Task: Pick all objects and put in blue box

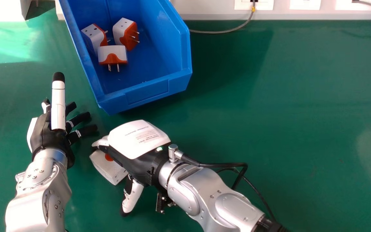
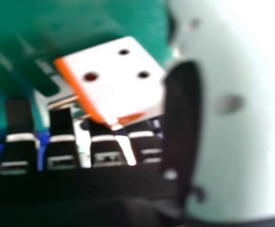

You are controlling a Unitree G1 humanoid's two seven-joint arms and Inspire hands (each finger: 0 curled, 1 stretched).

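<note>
Near the front left, a white and orange plug adapter (image 1: 108,166) lies on the green table beside my right hand (image 1: 137,145), partly covered by it. That hand is open, its thumb held apart from its fingers. In the right hand view, the adapter (image 2: 118,78) appears just beyond the fingers of the right hand (image 2: 62,142), its socket holes facing the camera. My left hand (image 1: 48,135) is open with fingers spread, left of the adapter and not touching it. The blue box (image 1: 147,93) holds three similar adapters (image 1: 112,54) toward its left side.
Behind the table runs a white wall strip (image 1: 211,13) with sockets, and a grey cable (image 1: 224,31) droops from it onto the back edge. The blue box's front wall stands just beyond both hands. A black cable (image 1: 217,165) loops over my right wrist.
</note>
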